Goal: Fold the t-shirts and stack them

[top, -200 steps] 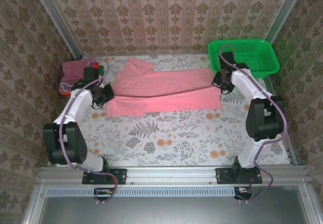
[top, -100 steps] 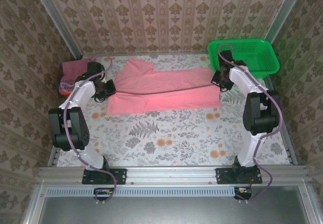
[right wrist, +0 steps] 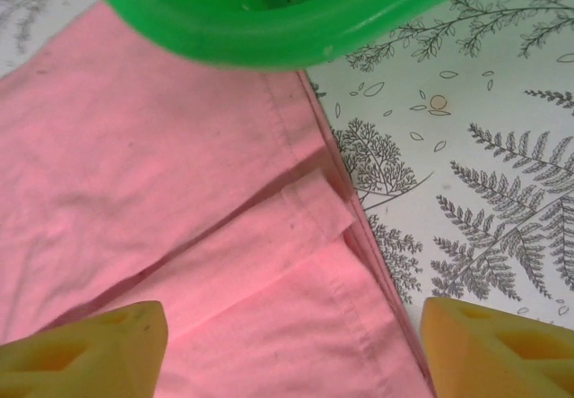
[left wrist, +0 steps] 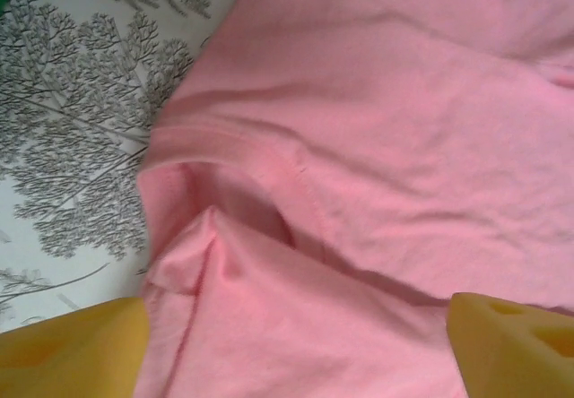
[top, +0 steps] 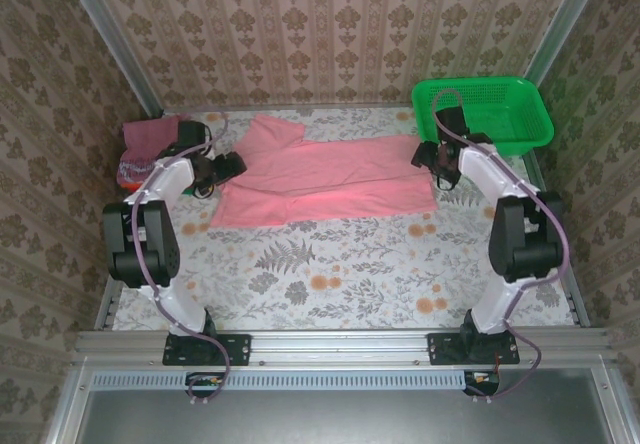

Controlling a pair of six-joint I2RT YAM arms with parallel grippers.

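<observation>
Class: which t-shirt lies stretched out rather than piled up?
The salmon-pink t-shirt, stretched out long in the middle; the rest sit in a pile at the far left corner.

- The whole worktop [top: 330, 264] is seen from high above, from its near side.
- The pink shirt [top: 320, 179] is seen close up, from above, by both wrist cameras.

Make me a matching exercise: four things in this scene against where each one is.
1. pink t-shirt
2. green basket
3. folded shirt pile
4. right gripper

A. far left corner
B. at the pink t-shirt's hem end
C. far right corner
D. spread across the middle

Pairs: 1-D, 2-C, 3-A, 4-B
</observation>
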